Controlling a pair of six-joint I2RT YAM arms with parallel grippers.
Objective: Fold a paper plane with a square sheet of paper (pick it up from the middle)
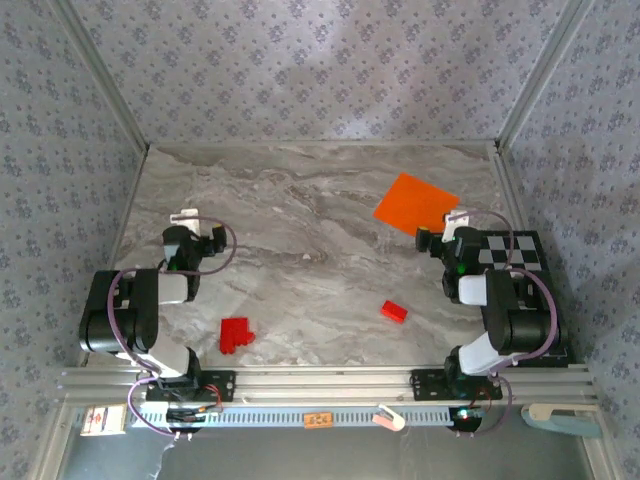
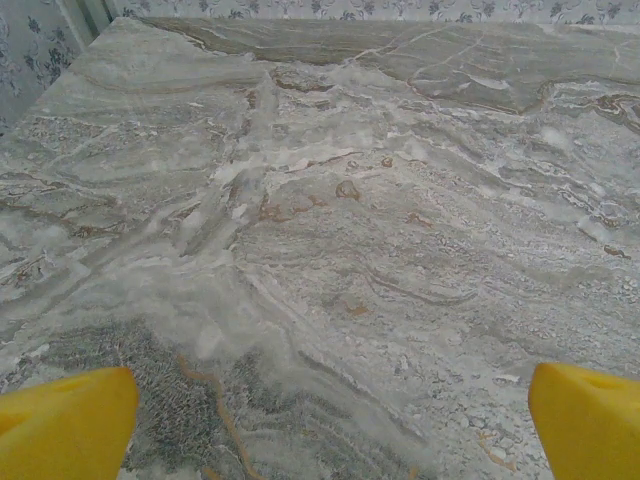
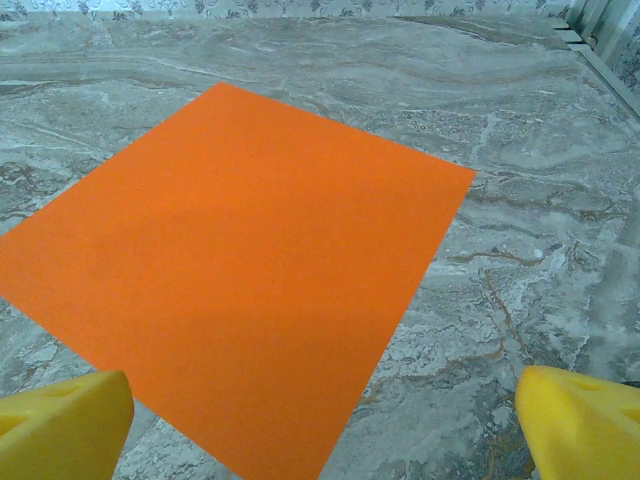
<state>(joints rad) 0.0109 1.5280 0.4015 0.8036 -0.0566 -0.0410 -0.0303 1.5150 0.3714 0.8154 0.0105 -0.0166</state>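
Left gripper [image 2: 325,430] is holding its jaws spread wide, yellow fingertips [image 2: 65,425] sitting at the bottom corners of the left wrist view, gripping nothing, hovering over the bare marble table [image 2: 350,200]. Right gripper [image 3: 320,430] is likewise standing wide open and holding nothing. The square sheet of paper [image 3: 240,260] is lying flat on the table just ahead of it, with its near corner reaching in between the fingertips. In the top view the sheet is sitting on the far right part of the table, bright orange, flat, turned corner-on, just beyond the right gripper and well apart from the left one. A red block cluster [image 1: 236,334] is resting near the left arm. A single red block [image 1: 393,311] is lying nearer the right arm, well apart from the paper. A chequered board [image 1: 515,250] is lying beside the right arm at the table's right edge.
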